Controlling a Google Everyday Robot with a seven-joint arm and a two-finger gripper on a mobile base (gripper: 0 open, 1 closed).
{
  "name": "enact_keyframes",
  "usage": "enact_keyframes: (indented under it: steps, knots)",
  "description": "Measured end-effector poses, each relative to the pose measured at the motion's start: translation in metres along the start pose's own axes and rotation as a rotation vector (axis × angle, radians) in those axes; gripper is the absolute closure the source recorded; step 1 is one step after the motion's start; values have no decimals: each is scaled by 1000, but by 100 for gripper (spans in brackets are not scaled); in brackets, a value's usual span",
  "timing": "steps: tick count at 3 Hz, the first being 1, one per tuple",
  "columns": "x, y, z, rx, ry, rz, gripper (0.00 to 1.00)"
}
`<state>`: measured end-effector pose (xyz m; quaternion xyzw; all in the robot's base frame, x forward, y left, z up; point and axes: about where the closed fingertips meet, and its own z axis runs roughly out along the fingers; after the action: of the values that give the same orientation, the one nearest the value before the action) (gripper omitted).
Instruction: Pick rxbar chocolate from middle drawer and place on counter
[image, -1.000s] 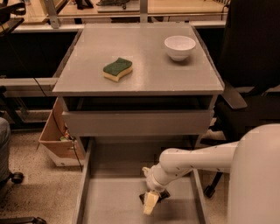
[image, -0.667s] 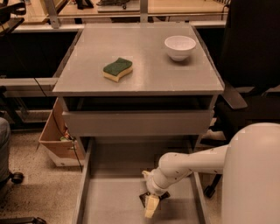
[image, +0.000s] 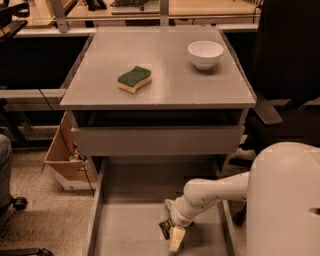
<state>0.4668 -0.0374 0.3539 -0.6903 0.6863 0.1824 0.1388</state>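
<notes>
The middle drawer (image: 130, 220) is pulled wide open below the cabinet, its grey floor mostly bare. My gripper (image: 173, 236) reaches down into it, near the drawer's front centre, at the end of the white arm (image: 210, 195). A small dark piece (image: 165, 228) shows right against the gripper's left side; it may be the rxbar chocolate, but I cannot tell whether it is held. The counter (image: 165, 65) above is flat and grey.
A green-and-yellow sponge (image: 134, 79) and a white bowl (image: 205, 53) sit on the counter. A shallower drawer (image: 157, 141) stands slightly open above the middle one. A cardboard box (image: 62, 160) is on the floor at left, a black chair (image: 285, 75) at right.
The arm has drawn a little closer to the camera and lower, and the gripper has shifted slightly toward the drawer's front. Sponge and bowl have not moved.
</notes>
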Motion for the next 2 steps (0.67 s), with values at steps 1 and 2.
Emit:
enact_keyframes:
  steps: [1, 2]
  knots:
    - [8, -2, 5, -10, 3, -1, 19]
    - [10, -3, 6, -14, -2, -4, 42]
